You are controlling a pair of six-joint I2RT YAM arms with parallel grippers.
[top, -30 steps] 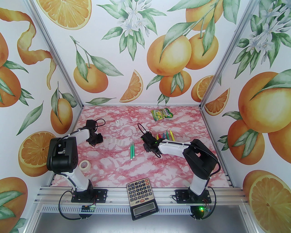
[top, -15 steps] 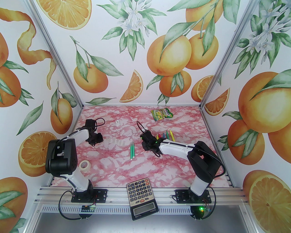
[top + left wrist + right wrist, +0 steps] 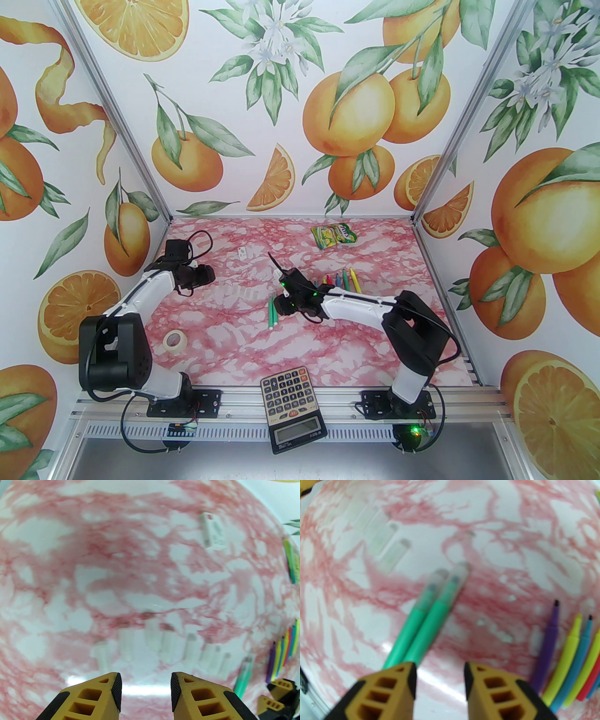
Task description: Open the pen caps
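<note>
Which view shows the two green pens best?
The right wrist view: the two green pens lie side by side, their clear caps still on. The top external view shows them small, at mid-table. The left wrist view shows one, blurred, at its right edge.

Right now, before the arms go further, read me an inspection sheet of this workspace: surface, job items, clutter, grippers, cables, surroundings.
Surface: pink marbled tabletop, no spills seen.
Job's things: two green pens side by side, both capped; row of loose clear caps; uncapped coloured pens laid together.
Clutter: tape roll, calculator on the near rail, snack packet, small white item.
Grippers: left gripper open, empty, near the loose clear caps; right gripper open, empty, by the green pens.
Cables: black cables loop at wrists and bases, none across the pens.
Surroundings: orange-print walls, metal frame posts.
</note>
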